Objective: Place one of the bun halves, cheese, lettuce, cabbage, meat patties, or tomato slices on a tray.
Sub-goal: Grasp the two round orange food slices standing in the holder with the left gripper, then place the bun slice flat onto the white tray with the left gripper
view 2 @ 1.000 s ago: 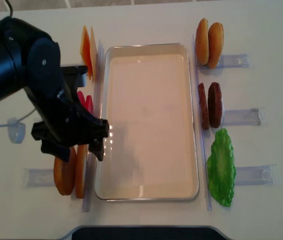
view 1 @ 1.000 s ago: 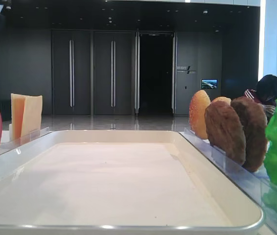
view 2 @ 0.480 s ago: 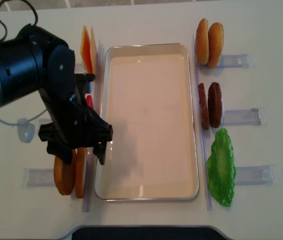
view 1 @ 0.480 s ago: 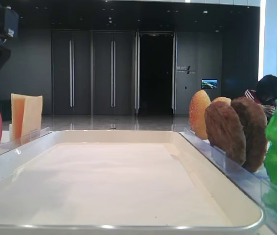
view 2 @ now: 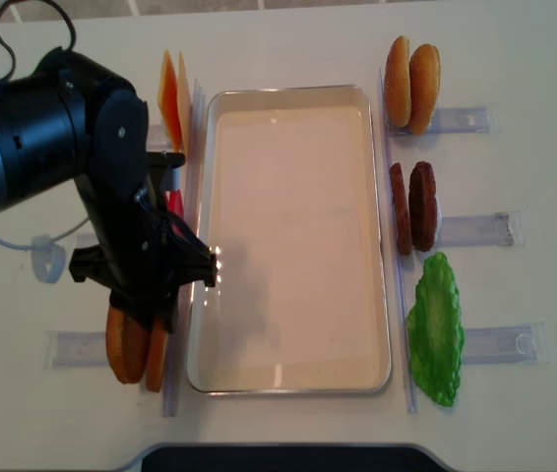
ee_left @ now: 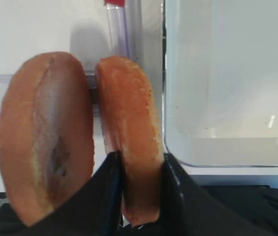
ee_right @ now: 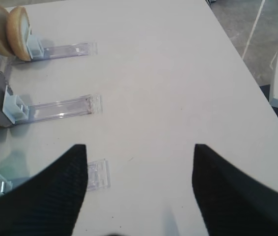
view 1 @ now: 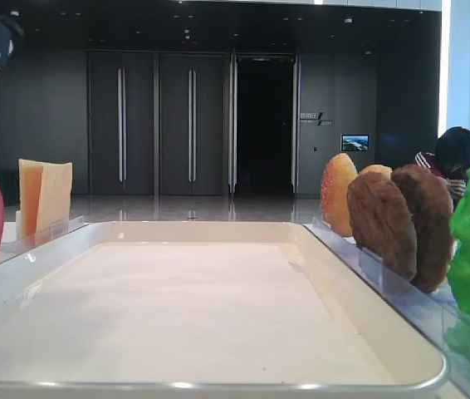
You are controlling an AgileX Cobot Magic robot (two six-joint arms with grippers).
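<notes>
Change since the earlier frame: left gripper (ee_left: 140, 196) has dropped onto the bun pair at lower left of the overhead view; its fingers (ee_left: 110, 191), spread before, are now clenched on the inner bun half (ee_left: 129, 142).

Bun half: upright on edge, long axis running up the wrist frame, fingers flanking its lower end; the domed bun half (ee_left: 45, 137) stands a narrow gap away on its left.

Tray (ee_left: 217, 152): just right of the held half, rim alongside; lift, then carry rightward.

Right gripper (ee_right: 139, 191): fingers apart, holding nothing, over bare desk (ee_right: 168, 73), well away.
</notes>
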